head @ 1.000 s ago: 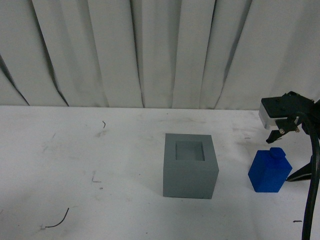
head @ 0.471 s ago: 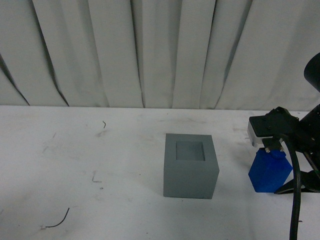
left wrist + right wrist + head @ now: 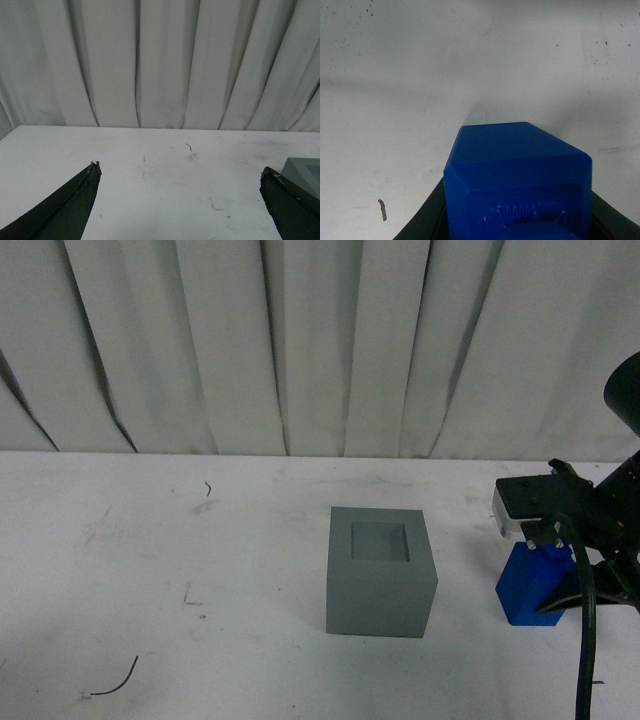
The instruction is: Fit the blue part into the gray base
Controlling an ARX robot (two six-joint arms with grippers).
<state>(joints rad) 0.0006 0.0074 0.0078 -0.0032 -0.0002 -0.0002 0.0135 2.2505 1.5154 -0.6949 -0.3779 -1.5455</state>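
Right tool (image 3: 547, 562) lowered — blue part (image 3: 524, 597) now between its jaws.

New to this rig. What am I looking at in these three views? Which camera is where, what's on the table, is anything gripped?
It is a two-armed robot at a white table with a pale curtain behind. The front view comes from a camera on its body. The other two cameras sit on the wrists and look out past the fingers. On the table stand a gray base, a cube with a square recess on top, and a blue part to its right. The right gripper straddles the blue part, with dark fingers on both sides; it is gripping it. The left gripper is open and holds nothing.
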